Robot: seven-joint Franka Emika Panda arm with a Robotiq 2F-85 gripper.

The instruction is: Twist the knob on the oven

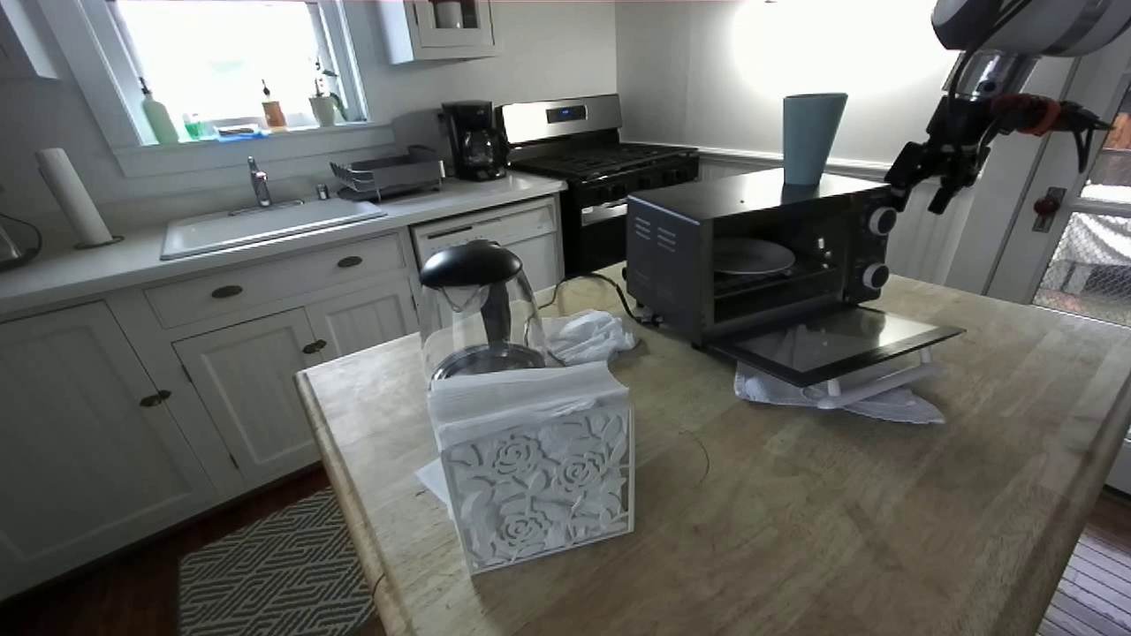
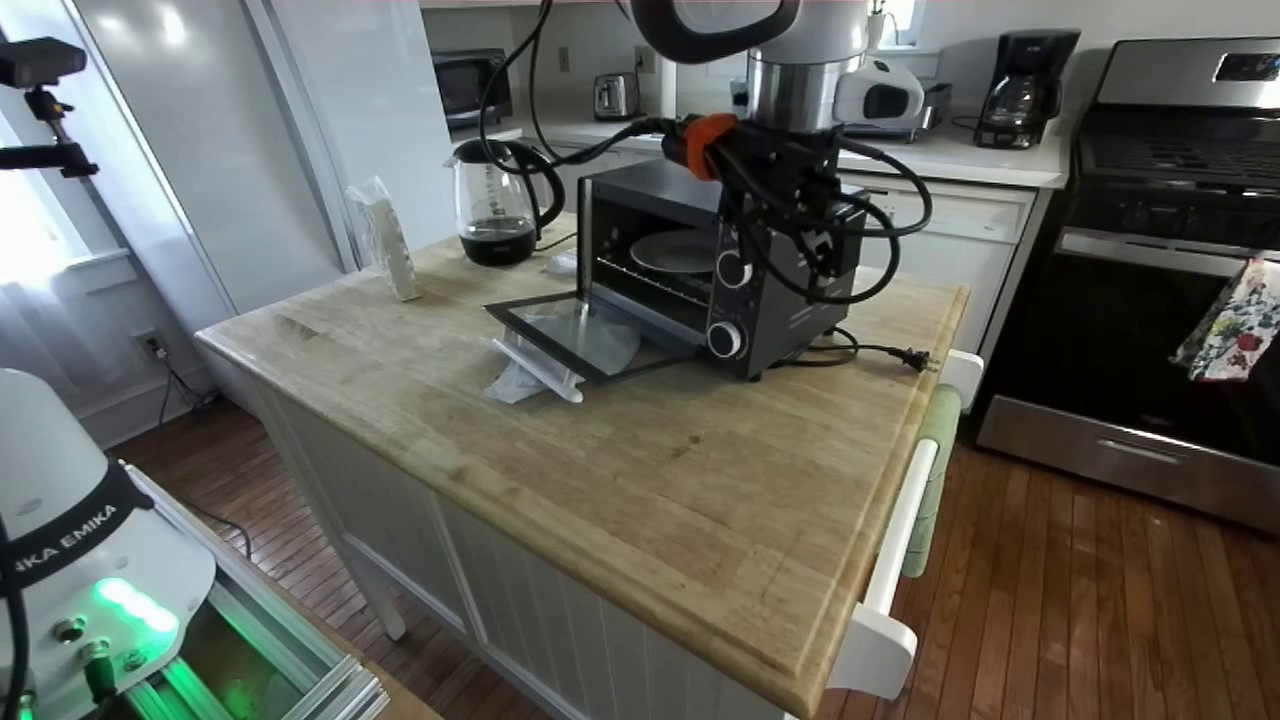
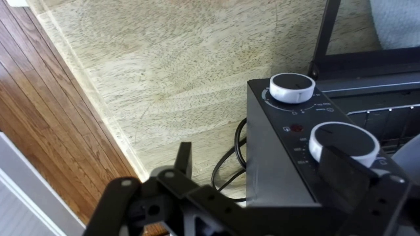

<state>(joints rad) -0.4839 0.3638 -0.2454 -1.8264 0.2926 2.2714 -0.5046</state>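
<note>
Nearest to me, the table (image 1: 839,503) presented a worn, pale wooden top. On it I recorded one white floral-patterned napkin holder (image 1: 541,490), packed with napkins (image 1: 530,393), and behind it one glass jug (image 1: 486,322) with a black lid (image 1: 470,263) and one crumpled white wad (image 1: 590,337), cloth or paper. Farther along the same top sat the oven (image 1: 747,196), small and black, its single door (image 1: 835,340) lowered open above a white cloth (image 1: 892,409). One plate (image 1: 751,256) lay inside; one blue cup (image 1: 813,137) stood upright on top. The control strip (image 1: 863,247), at the oven's right end, carried two knobs (image 3: 290,93), one above the other. The gripper (image 1: 919,199) hung beside that strip, its two fingers (image 3: 184,160) spread well apart; in the wrist view, one of them partly covered the upper knob (image 3: 344,137), and contact could not be determined. A black cord (image 2: 858,348) lay beside the oven, its plug (image 2: 915,358) near the table's edge. Across the plank floor (image 2: 1080,560) stood one full-size range (image 1: 610,166) and a white counter (image 1: 495,192) bearing one coffee maker (image 1: 475,141), one dish rack (image 1: 389,175) and one sink (image 1: 256,228), the last under a window (image 1: 225,66) with two pump bottles (image 1: 159,117) on its sill (image 1: 256,146).
</note>
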